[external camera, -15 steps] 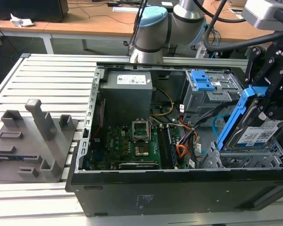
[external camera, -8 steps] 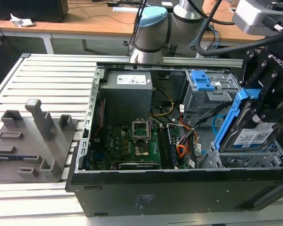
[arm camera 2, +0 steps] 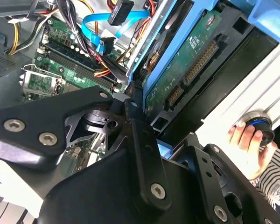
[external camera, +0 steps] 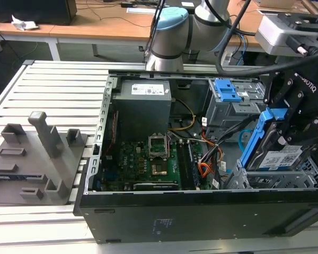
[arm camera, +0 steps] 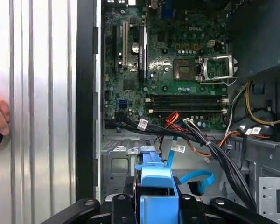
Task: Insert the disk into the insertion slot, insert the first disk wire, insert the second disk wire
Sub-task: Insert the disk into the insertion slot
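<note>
My gripper [external camera: 287, 138] is shut on the disk [external camera: 280, 157], a silver drive with a white label in a bright blue carrier [external camera: 256, 138]. The disk hangs tilted, its lower end just over the insertion slot [external camera: 265, 181], the perforated silver cage at the case's front corner on the exterior view's right. In the first wrist view the blue carrier [arm camera: 155, 179] sits between my fingers [arm camera: 123, 203]. The first disk wire [external camera: 204, 169], an orange-red bundle, lies loose beside the cage. The second disk wire [external camera: 244, 138], a light-blue cable, loops behind the disk; it also shows as a blue loop [arm camera: 197, 177].
The open case holds a motherboard [external camera: 148, 165], a power supply [external camera: 143, 103] and a grey bay with a blue latch [external camera: 226, 90]. A grey fixture [external camera: 37, 153] stands on the ribbed table at the exterior view's left. A person's hand [arm camera 2: 245, 140] rests on a knob by the case.
</note>
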Controlling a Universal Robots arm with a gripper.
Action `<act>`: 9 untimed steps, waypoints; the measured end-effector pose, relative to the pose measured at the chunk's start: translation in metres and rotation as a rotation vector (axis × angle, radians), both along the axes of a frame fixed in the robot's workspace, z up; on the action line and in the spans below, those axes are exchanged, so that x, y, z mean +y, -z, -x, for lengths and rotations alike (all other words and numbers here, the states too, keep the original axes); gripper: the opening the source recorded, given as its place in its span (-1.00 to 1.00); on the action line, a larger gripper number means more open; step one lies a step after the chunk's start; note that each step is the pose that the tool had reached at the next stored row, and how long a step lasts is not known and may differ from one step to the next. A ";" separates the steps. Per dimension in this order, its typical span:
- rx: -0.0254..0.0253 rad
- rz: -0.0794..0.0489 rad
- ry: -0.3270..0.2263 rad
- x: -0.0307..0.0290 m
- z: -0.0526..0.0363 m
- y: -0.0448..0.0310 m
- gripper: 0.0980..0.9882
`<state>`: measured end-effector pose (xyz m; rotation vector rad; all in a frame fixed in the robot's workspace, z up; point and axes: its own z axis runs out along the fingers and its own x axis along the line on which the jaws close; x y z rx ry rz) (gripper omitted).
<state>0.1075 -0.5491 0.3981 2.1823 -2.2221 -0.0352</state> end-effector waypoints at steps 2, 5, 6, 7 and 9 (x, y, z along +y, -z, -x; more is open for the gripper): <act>0.0001 0.000 0.000 0.0000 -0.0001 0.0061 -0.40; 0.0000 0.000 0.000 0.0000 0.0000 0.0063 -0.40; 0.0001 0.000 0.000 0.0000 0.0000 0.0063 -0.40; 0.0001 0.000 0.000 0.0000 0.0000 0.0063 -0.40; 0.0001 0.000 0.000 0.0000 -0.0001 0.0063 -0.40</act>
